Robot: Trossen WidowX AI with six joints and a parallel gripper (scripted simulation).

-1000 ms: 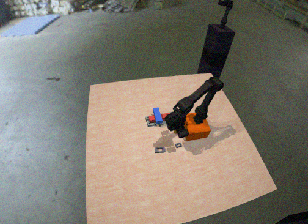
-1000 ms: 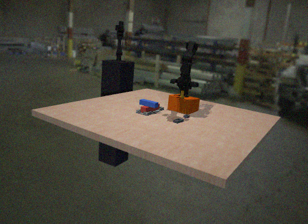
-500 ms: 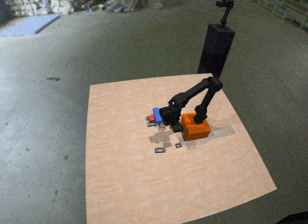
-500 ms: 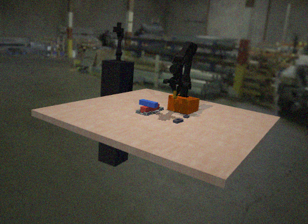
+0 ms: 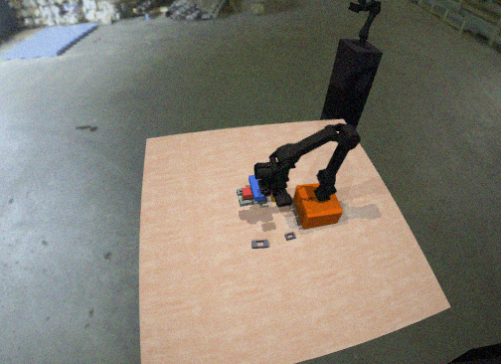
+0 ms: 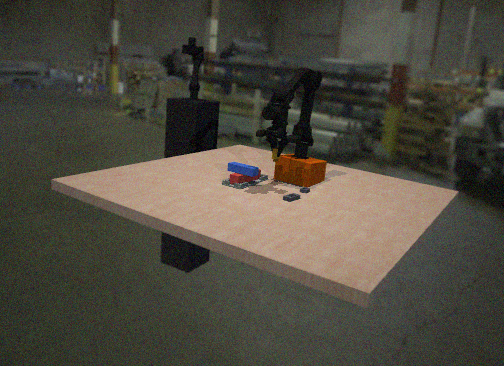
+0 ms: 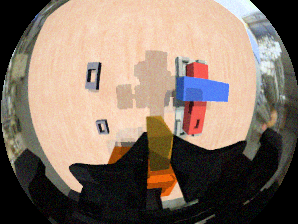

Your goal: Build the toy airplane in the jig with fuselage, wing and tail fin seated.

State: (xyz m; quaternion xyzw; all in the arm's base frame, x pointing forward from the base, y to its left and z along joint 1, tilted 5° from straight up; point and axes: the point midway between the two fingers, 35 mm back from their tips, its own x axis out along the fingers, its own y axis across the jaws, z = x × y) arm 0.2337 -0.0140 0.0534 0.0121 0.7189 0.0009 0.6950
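Observation:
The red fuselage (image 5: 247,193) (image 6: 242,178) (image 7: 194,119) lies in the grey jig cradle (image 7: 179,64). The blue wing (image 5: 256,188) (image 6: 243,169) (image 7: 202,89) lies crosswise on top of the fuselage and looks level. My gripper (image 6: 275,150) (image 7: 154,134) is shut on the yellow tail fin (image 5: 272,199) (image 6: 275,155) (image 7: 159,131). It holds the fin upright in the air, beside the tail end of the fuselage and above table height. The socket near the tail shows as a dark slot in the wrist view, and it is empty. The fin's lower tab is not clear.
An orange block (image 5: 320,217) (image 6: 300,172) (image 7: 120,154) stands at the arm's base, close to the gripper. A larger grey holder (image 5: 255,246) (image 6: 291,197) (image 7: 97,76) and a smaller one (image 5: 286,238) (image 6: 305,190) lie on the table (image 5: 199,286) (image 6: 200,213).

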